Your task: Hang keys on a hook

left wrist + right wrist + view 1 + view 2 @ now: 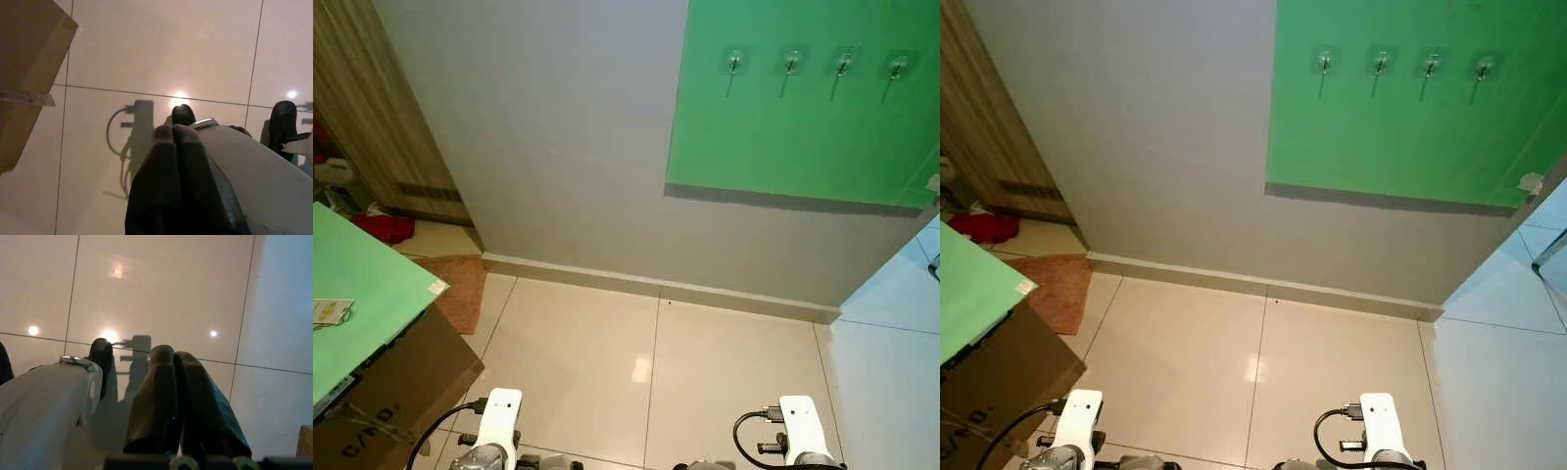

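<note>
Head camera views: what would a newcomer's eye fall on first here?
Most striking is the bright green panel high on the grey wall, to the robot's right, with a row of four clear hooks near its top, all bare. Next comes the green-topped table at the left edge, with a cardboard box below it. Both grippers, left and right, hang shut above the glossy floor tiles.

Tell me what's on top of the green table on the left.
A key with a small white tag lies on the green table near the frame edge. The rest of the tabletop runs out of view.
</note>
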Robot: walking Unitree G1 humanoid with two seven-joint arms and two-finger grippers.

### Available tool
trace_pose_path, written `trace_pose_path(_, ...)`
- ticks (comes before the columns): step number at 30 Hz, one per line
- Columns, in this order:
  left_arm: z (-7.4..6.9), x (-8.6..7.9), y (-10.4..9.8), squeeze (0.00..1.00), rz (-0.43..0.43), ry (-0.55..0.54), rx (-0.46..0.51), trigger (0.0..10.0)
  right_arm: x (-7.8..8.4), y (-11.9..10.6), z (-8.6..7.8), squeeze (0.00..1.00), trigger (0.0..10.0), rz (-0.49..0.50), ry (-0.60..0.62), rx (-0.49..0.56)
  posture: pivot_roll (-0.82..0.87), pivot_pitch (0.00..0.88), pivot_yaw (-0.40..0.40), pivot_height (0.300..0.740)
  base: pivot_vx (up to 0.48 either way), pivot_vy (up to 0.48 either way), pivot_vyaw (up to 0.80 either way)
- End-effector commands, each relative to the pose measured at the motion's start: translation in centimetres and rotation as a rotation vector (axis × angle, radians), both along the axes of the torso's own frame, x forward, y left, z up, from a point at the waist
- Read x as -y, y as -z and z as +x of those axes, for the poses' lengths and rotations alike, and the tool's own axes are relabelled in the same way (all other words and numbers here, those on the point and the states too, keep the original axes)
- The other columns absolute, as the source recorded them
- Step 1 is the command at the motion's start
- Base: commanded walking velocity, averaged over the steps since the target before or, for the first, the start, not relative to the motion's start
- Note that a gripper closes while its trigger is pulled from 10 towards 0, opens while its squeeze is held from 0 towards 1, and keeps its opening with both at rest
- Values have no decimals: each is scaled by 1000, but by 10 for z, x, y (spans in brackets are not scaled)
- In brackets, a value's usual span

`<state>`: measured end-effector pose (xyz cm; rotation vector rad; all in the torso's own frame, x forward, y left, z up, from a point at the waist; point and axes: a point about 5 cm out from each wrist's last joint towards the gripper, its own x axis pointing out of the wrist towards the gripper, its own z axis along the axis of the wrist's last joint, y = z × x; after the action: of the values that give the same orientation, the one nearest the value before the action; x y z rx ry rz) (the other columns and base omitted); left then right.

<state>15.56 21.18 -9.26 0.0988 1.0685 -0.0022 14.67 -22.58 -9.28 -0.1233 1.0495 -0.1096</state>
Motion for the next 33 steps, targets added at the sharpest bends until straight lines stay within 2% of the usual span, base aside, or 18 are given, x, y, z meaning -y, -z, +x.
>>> trace_pose_path(1,-3,0,1,0,-1,-3,-11,10000,4,0,-1,0,10000,-13,2,-12,23,24,-9,740,0,0,0)
trace_pose_path(3,-4,-2,1,0,-5,-14,-11,10000,5,0,-2,0,10000,-14,11,-17,0,0,0,740,0,0,0)
trace_pose_path(4,-3,10,3,0,9,115,-26,10000,3,4,-10,0,10000,-64,-59,-87,25,0,-2,740,0,0,0)
trace_pose_path(6,-3,15,3,0,15,169,-31,10000,2,5,-12,0,10000,-86,-91,-113,24,0,-3,740,0,0,0)
trace_pose_path(20,-1,16,3,0,8,151,-20,10000,1,4,-10,0,10000,-84,-88,-104,16,0,4,740,0,0,0)
trace_pose_path(33,2,10,1,0,40,129,-1,10000,1,5,-10,0,10000,-93,-96,-105,19,0,0,740,0,0,0)
